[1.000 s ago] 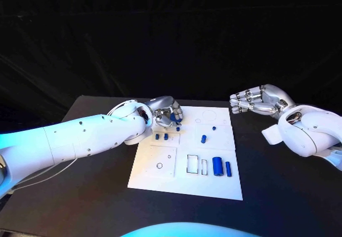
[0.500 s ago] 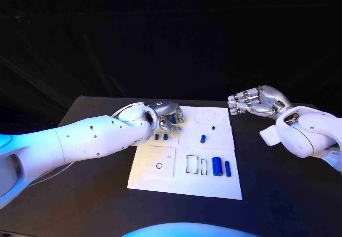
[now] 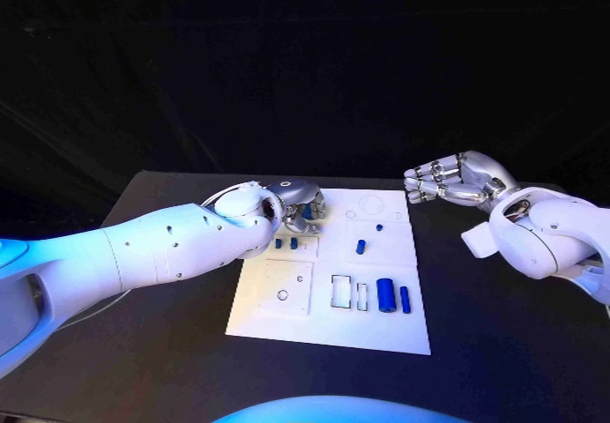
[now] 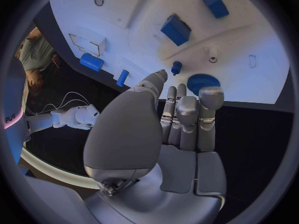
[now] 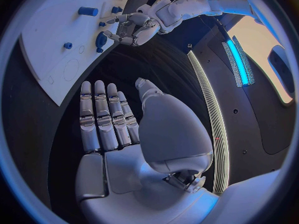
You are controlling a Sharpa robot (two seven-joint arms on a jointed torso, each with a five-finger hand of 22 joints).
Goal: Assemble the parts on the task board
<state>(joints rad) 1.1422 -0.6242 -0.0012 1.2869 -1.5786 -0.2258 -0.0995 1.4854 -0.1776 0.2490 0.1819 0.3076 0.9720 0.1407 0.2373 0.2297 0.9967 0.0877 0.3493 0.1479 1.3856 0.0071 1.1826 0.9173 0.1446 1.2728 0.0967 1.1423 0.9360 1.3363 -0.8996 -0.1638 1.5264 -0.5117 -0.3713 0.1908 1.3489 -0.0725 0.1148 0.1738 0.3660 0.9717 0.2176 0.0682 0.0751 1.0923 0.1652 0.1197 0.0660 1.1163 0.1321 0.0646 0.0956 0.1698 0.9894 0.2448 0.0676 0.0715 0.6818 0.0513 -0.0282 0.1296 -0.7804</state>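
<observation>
- A flat white rectangular task board [image 3: 368,330] lies in the middle of a black table [image 3: 152,352], its long side running from near to far.
- The robot's left arm, white and thick, reaches in from the left side, and its silver left hand [image 3: 300,204] hangs over the far left corner of the board.
- In the left wrist view, that hand's fingers [image 4: 211,100] are partly curled, two of them bent more than the others, and the tips sit just beside a round blue ribbed part [image 4: 203,81] (it looks like a small gear) on the board; I cannot tell whether they touch it, and nothing is clasped in the hand.
- Just beside the gear stands a small blue peg [image 4: 176,67]; farther off on the board lie two blue block-shaped parts [image 4: 176,29].
- The silver right hand [image 3: 455,180] hovers off the board's far right corner, above the black table, well apart from the parts.
- The right wrist view shows its fingers [image 5: 99,117] straight, close together and holding nothing: released.
- Near the board's near right area lie a thick blue cylinder [image 3: 385,294] and, just to its right, a thin blue rod [image 3: 405,300].
- A short blue pin [image 3: 360,247] lies near the board's centre, and a tiny blue stud [image 3: 379,227] sits just beyond it.
</observation>
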